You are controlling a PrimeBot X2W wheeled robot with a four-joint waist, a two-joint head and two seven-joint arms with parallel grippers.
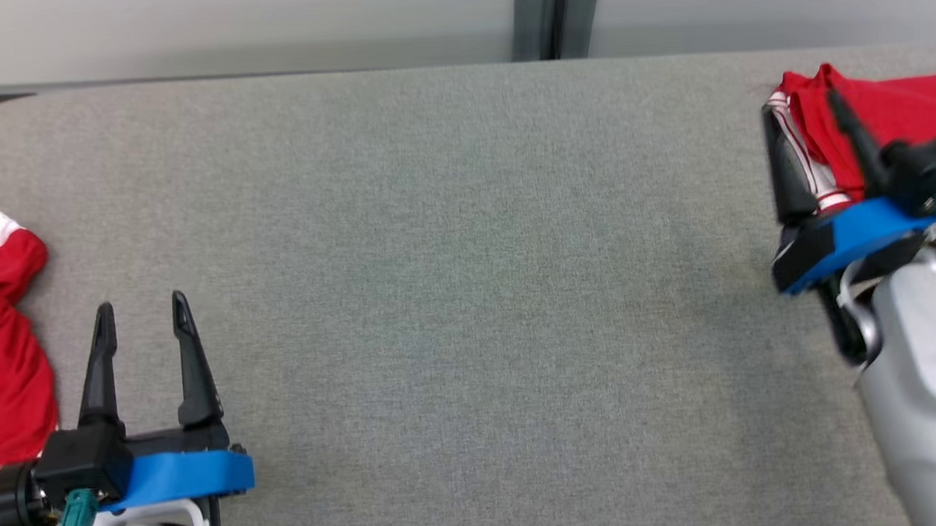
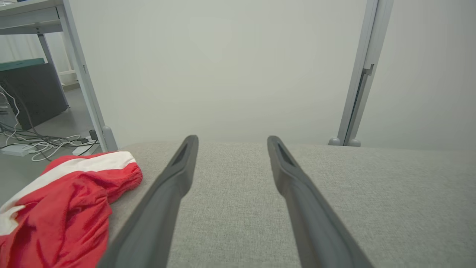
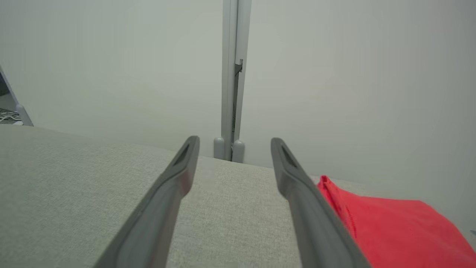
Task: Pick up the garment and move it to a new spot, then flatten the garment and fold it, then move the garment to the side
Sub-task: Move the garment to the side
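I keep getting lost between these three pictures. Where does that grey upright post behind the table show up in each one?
Head view: the post is at the top edge, just right of centre, behind the table.
Left wrist view: the post is at the upper right, leaning, its foot at the table's far edge.
Right wrist view: the post is at top centre, upright.
Shared landmark: the grey cloth table in front of it.

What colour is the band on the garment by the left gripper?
White band on a red garment; clearest in the left wrist view.
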